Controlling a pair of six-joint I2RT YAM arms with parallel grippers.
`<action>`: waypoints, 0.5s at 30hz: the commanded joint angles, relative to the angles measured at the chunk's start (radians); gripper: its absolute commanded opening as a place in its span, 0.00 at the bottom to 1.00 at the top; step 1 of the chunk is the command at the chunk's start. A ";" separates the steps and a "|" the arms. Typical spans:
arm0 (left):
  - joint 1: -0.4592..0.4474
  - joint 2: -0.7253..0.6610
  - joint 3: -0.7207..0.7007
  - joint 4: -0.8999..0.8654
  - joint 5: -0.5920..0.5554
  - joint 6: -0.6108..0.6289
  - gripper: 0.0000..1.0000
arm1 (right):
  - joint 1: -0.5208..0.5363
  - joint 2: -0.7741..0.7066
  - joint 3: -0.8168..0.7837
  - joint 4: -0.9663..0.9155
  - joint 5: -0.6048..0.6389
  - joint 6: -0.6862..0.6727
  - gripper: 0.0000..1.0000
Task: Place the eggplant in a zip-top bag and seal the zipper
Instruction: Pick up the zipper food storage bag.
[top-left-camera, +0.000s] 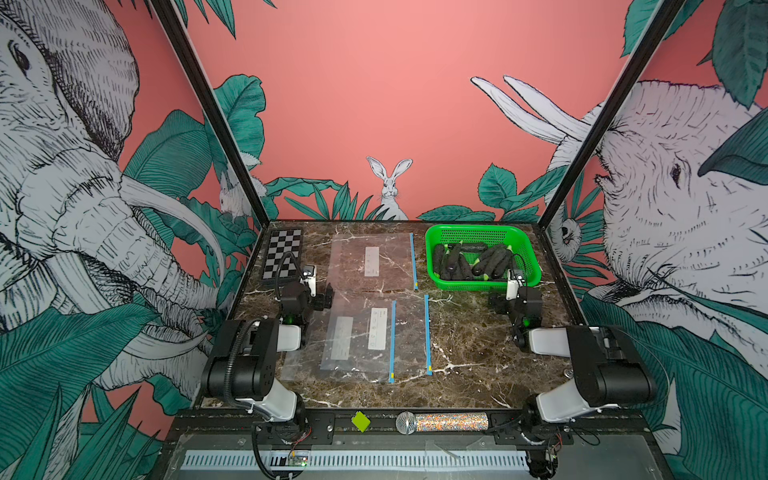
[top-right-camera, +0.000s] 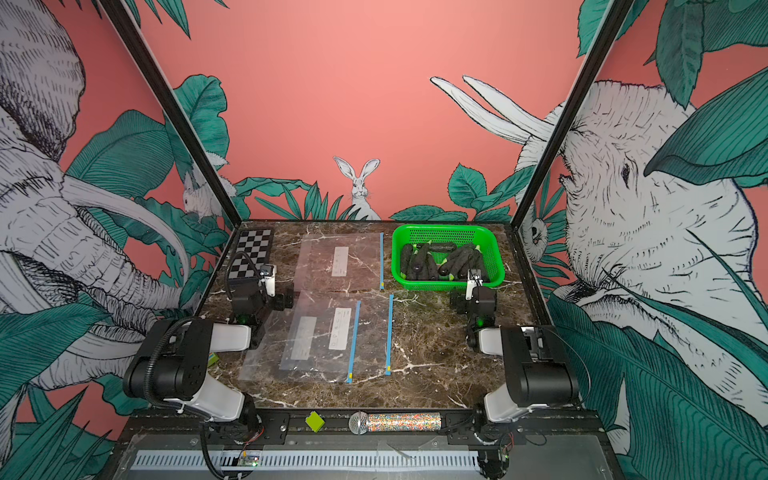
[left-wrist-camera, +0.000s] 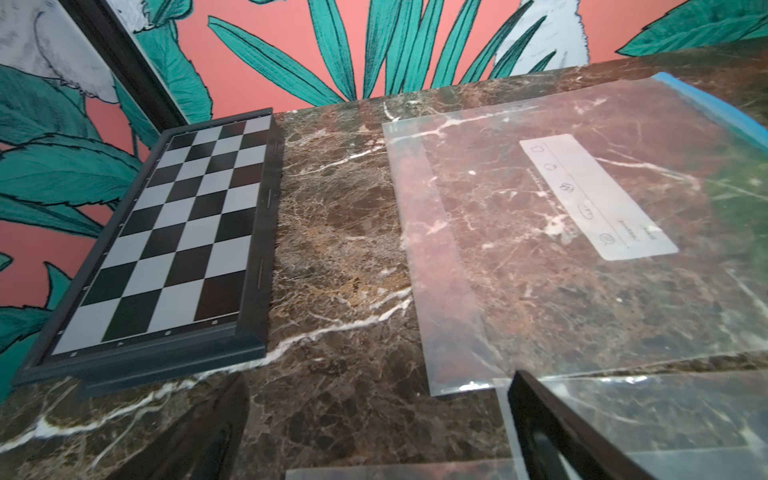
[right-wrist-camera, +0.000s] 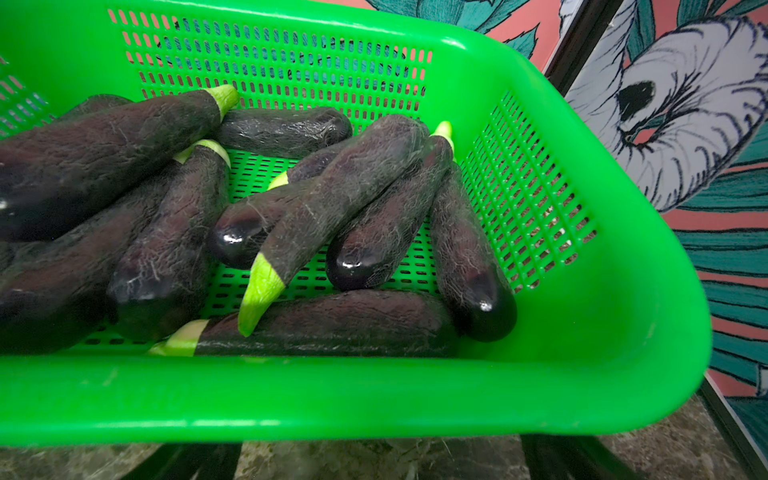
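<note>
Marbled brown worktop (top-left-camera: 478, 353) filled a booth painted with elephants, leaves and a rabbit. One green basket (top-left-camera: 465, 286) stood on it. The eggplants (right-wrist-camera: 332, 199) all lay heaped inside. I counted at least nine, and the pile probably hid more.

Three blue zippers marked three zip-top bags (top-left-camera: 374, 257). One lay flat just beside the basket. An overlapping pair (top-left-camera: 357, 336) lay nearer the robot than the basket, on that same side. One chessboard (top-left-camera: 282, 257) lay beyond the bags from the basket. One microphone (top-left-camera: 440, 422) and one small green block (top-left-camera: 360, 421) sat well short of the basket.

Both hands were empty, jaws spread wide. The right hand (right-wrist-camera: 380, 457) waited just outside the basket's near wall. The left hand (left-wrist-camera: 376, 386) hovered between chessboard and bags, well apart from the basket.

The risks looked plain enough. With the eggplants crossed over one another, lifting one could drag a neighbour out or tip the light basket. Their glossy skin could slip from the jaws. Because the clear bags overlapped and lay flat, a pinch could catch both layers, or the wrong bag. Whether any zipper stood open, I could not tell.
</note>
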 joint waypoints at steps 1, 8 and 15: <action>0.004 -0.085 0.094 -0.190 -0.064 -0.029 0.99 | -0.001 -0.083 -0.004 0.004 0.013 0.002 0.98; -0.001 -0.269 0.340 -0.777 -0.113 -0.258 0.99 | -0.003 -0.342 0.039 -0.373 -0.030 0.107 0.99; -0.231 -0.420 0.553 -1.207 -0.389 -0.398 0.99 | -0.003 -0.655 0.138 -0.794 -0.080 0.221 0.98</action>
